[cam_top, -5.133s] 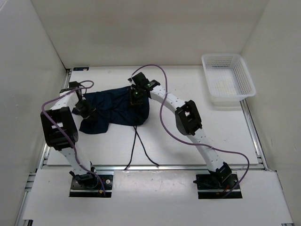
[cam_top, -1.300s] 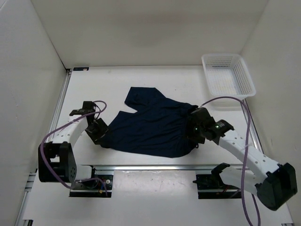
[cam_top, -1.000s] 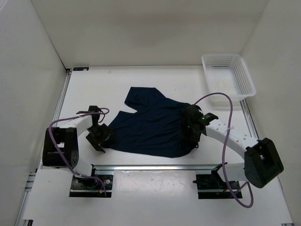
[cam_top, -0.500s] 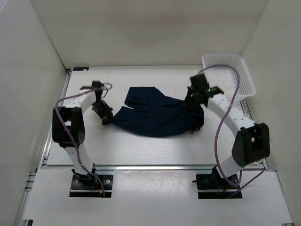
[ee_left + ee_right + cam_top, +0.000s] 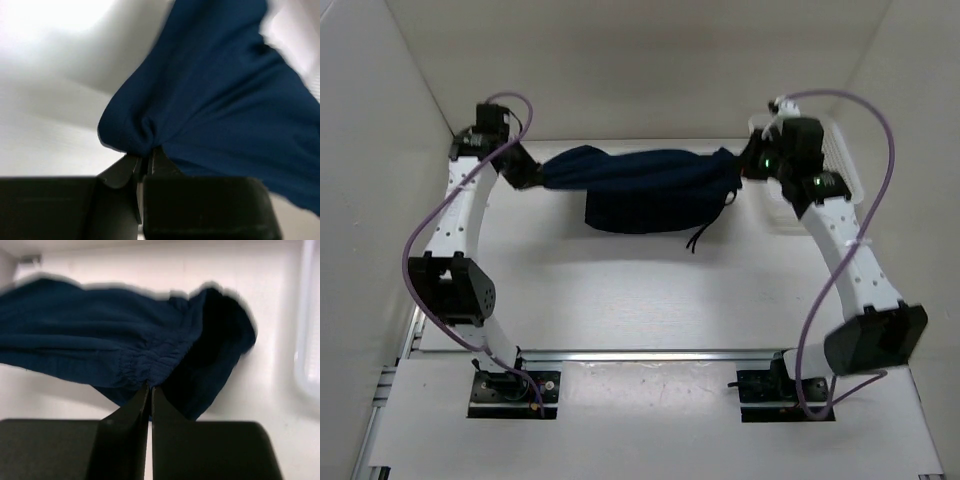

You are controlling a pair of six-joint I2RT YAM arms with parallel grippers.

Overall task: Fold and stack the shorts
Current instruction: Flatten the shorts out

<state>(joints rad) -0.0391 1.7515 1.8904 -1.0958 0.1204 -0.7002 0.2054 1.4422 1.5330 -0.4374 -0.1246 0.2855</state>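
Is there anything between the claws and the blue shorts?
No, nothing visible is in the way. The left claw is shut on one end of the shorts, and the right claw is shut on the other end, at the gathered waistband. The shorts hang stretched between them.

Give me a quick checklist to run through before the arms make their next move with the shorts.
1. Left gripper shut on the shorts: ok.
2. Right gripper shut on the gathered edge: ok.
3. Shorts spread flat between the grips: not ok, bunched, with a fold hanging below.
4. Drawstring free of the fingers: ok, it dangles near the right end.
5. Right arm clear of the basket: cannot tell, they overlap in the top view.
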